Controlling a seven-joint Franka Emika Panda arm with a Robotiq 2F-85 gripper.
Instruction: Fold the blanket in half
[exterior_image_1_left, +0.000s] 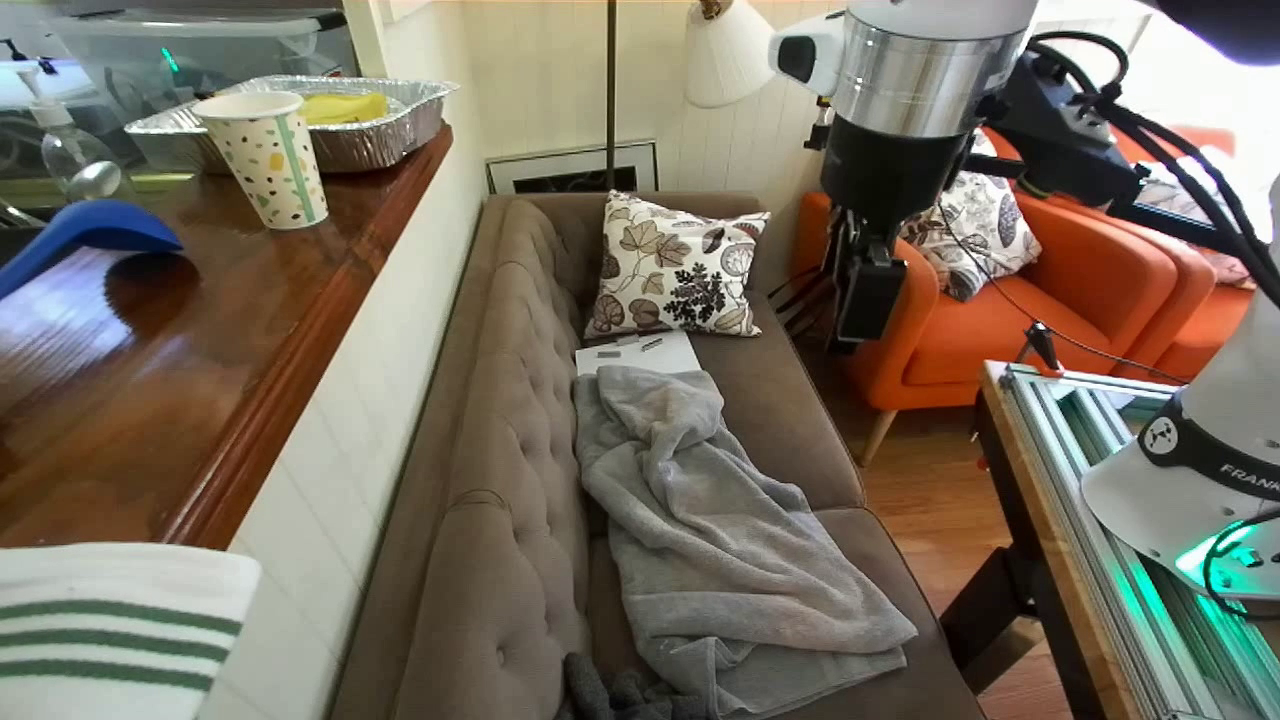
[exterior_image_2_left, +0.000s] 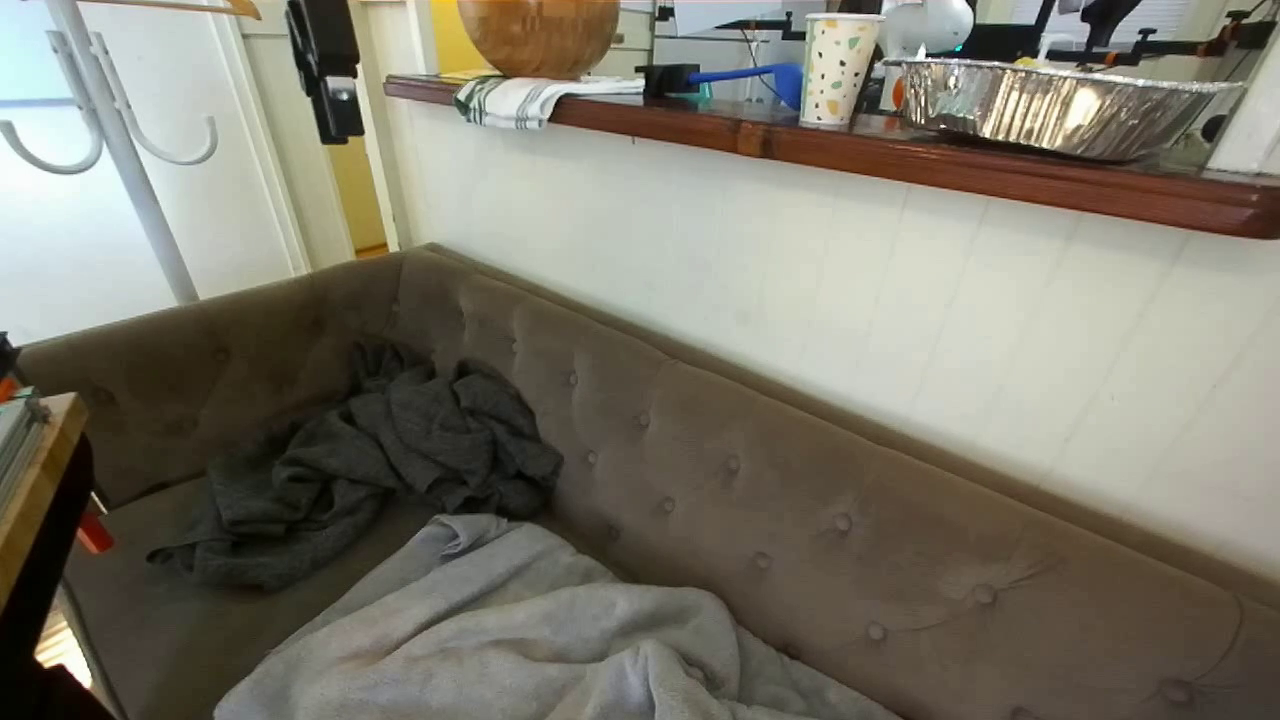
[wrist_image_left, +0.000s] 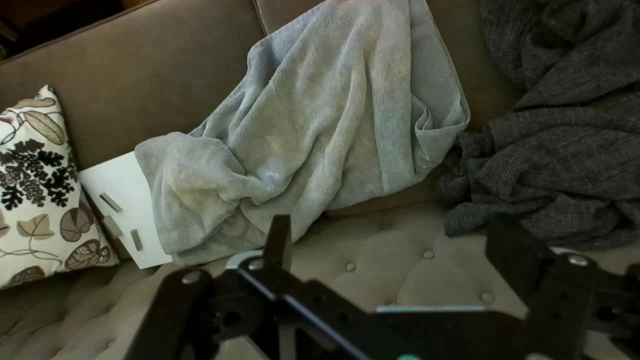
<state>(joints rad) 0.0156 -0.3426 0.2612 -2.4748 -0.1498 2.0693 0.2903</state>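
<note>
The blanket (exterior_image_1_left: 720, 530) is light grey and lies rumpled lengthwise on the sofa seat. One end is bunched near the white sheet, and the other end is wider, with a folded-over edge. Part of it shows in an exterior view (exterior_image_2_left: 540, 630), cut off by the lower border. The wrist view shows nearly all of the blanket (wrist_image_left: 320, 110). My gripper (wrist_image_left: 392, 232) is open and empty, with its fingers wide apart. In both exterior views the gripper (exterior_image_1_left: 868, 310) hangs well above the sofa (exterior_image_2_left: 338, 110), apart from the blanket.
A dark grey cloth (exterior_image_2_left: 400, 460) lies bunched beside the blanket's wide end. A floral pillow (exterior_image_1_left: 680, 265) and a white sheet (exterior_image_1_left: 640, 352) with small items are at the other end. The tufted sofa back (exterior_image_1_left: 500, 480) runs alongside, below a wooden counter (exterior_image_1_left: 330, 330). Orange chairs (exterior_image_1_left: 1000, 340) stand nearby.
</note>
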